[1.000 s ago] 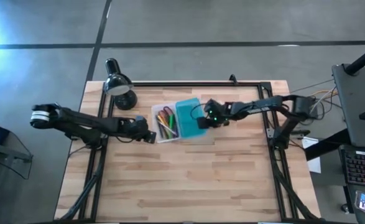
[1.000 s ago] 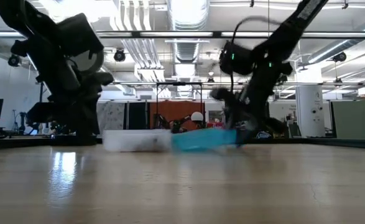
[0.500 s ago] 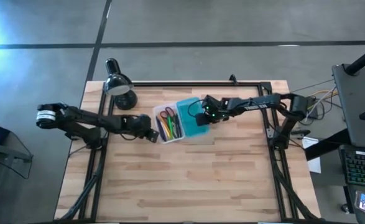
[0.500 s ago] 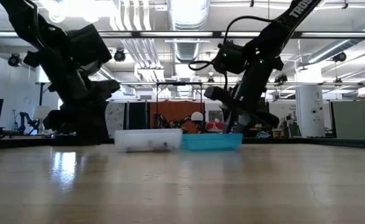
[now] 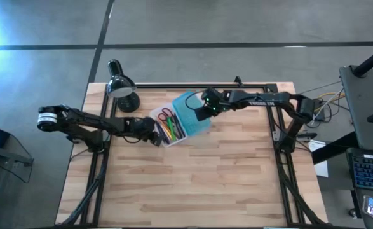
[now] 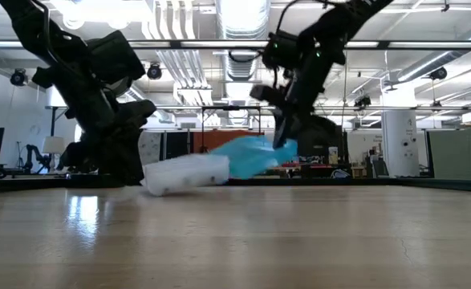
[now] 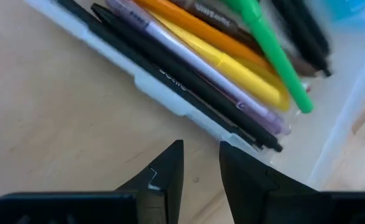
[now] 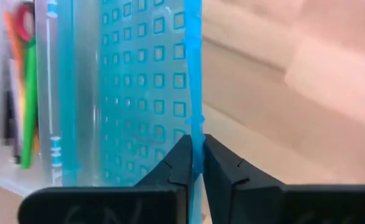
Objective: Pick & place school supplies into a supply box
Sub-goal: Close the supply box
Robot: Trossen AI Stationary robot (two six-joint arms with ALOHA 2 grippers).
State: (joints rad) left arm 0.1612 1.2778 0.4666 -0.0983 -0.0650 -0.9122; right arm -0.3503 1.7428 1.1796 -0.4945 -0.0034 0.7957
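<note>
Between right tool [image 8: 196,163] tips: translucent turquoise lid [image 8: 138,87], square-embossed.

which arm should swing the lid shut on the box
Right. Its end effector already pinches the turquoise lid's free edge, lifted. The left end effector sits by the clear tray, gripping nothing.

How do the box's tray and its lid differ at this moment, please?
The tray is clear and whitish; the lid is translucent blue with a square pattern. The tray holds the pens and scissors; the lid holds nothing. The right gripper is shut on the lid's edge and lifts it off the table; the left gripper sits just outside the tray wall, fingers slightly apart, gripping nothing. Both are joined at one hinge.
</note>
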